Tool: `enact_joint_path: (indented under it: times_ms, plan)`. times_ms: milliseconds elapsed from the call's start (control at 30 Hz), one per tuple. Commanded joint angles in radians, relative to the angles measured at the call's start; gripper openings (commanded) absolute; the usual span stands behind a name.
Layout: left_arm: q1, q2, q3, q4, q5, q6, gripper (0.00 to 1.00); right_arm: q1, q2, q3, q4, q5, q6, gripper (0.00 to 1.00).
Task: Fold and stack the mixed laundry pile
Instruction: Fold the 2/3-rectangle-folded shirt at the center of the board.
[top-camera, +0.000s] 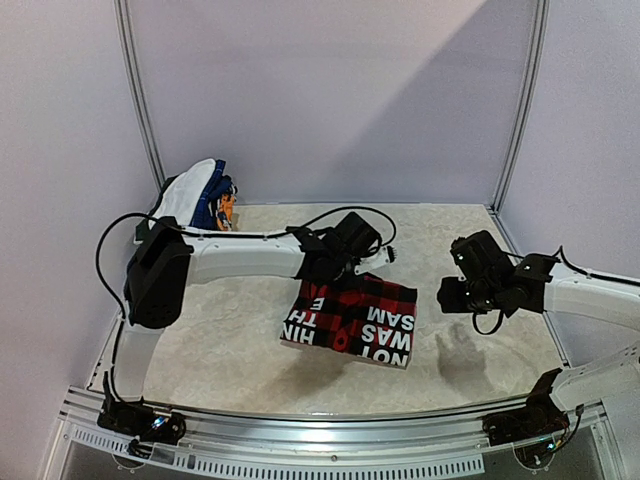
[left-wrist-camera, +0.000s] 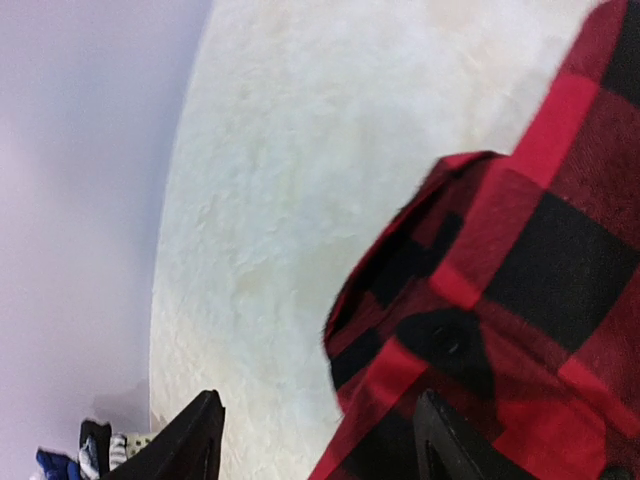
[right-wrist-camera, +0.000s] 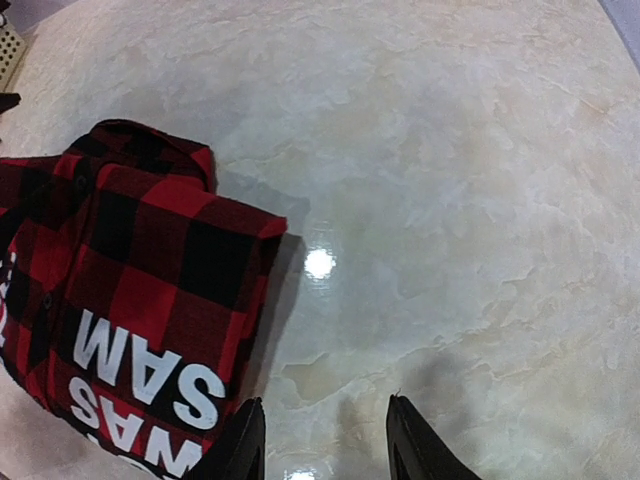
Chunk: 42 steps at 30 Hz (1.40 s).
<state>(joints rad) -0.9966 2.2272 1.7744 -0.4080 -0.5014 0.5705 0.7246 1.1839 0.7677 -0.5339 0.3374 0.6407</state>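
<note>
Two black fingers (right-wrist-camera: 245, 445) of my right end effector (right-wrist-camera: 325, 425) fill the bottom of its wrist view. They are spread apart with only bare desk (right-wrist-camera: 450, 150) between them, so it is released. It hangs just off the right side of the plaid shirt (right-wrist-camera: 140, 290), clear of the cloth. From above I see this end effector (top-camera: 448, 296) raised over its own shadow on the desk.

My left end effector (left-wrist-camera: 318, 420) is likewise released, fingers (left-wrist-camera: 190, 445) wide. One finger sits over bare desk and the other over the shirt's (left-wrist-camera: 520, 300) far edge, where a rumpled collar (left-wrist-camera: 400, 260) and a black button (left-wrist-camera: 450, 340) show. Whether it touches the cloth I cannot tell. In the top view the left end effector (top-camera: 378, 256) is at that same far edge.

The plaid shirt (top-camera: 350, 320), red and black, lies folded into a rough rectangle flat on the desk (top-camera: 230, 330), between the two arms. Its white block lettering (top-camera: 372, 340) faces up and reads upside down from above.

What else belongs to the laundry pile (top-camera: 200, 195) is heaped well apart from the shirt, to its far left, in the desk's corner. White and blue cloth are bunched together there. A sliver of that pile (left-wrist-camera: 95, 455) shows in the left wrist view.
</note>
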Motion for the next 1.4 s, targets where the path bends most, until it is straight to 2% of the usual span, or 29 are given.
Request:
enact_joint_path:
  times_ms: [0, 167, 300, 433, 800, 1100, 1367]
  plan:
    - [0.009, -0.169, -0.069, 0.078, -0.073, -0.183, 0.68, -0.007, 0.019, 0.040, 0.108, -0.124, -0.041, 0.43]
    - [0.009, -0.307, -0.177, 0.057, -0.020, -0.347, 0.69, -0.007, 0.079, 0.055, 0.244, -0.313, -0.071, 0.42]
    - [0.010, -0.381, -0.258, 0.043, 0.094, -0.445, 0.61, -0.007, 0.170, 0.092, 0.330, -0.447, -0.077, 0.40]
    - [0.011, -0.385, -0.293, 0.039, 0.163, -0.515, 0.54, -0.007, 0.269, 0.135, 0.391, -0.513, -0.079, 0.38]
    - [0.059, -0.237, -0.262, 0.038, 0.318, -0.623, 0.50, -0.048, 0.509, 0.286, 0.335, -0.501, -0.107, 0.36]
    - [0.127, -0.129, -0.214, 0.063, 0.378, -0.630, 0.48, -0.111, 0.664, 0.365, 0.325, -0.543, -0.139, 0.35]
    - [0.191, -0.053, -0.180, 0.082, 0.427, -0.628, 0.46, -0.141, 0.740, 0.424, 0.305, -0.552, -0.156, 0.34]
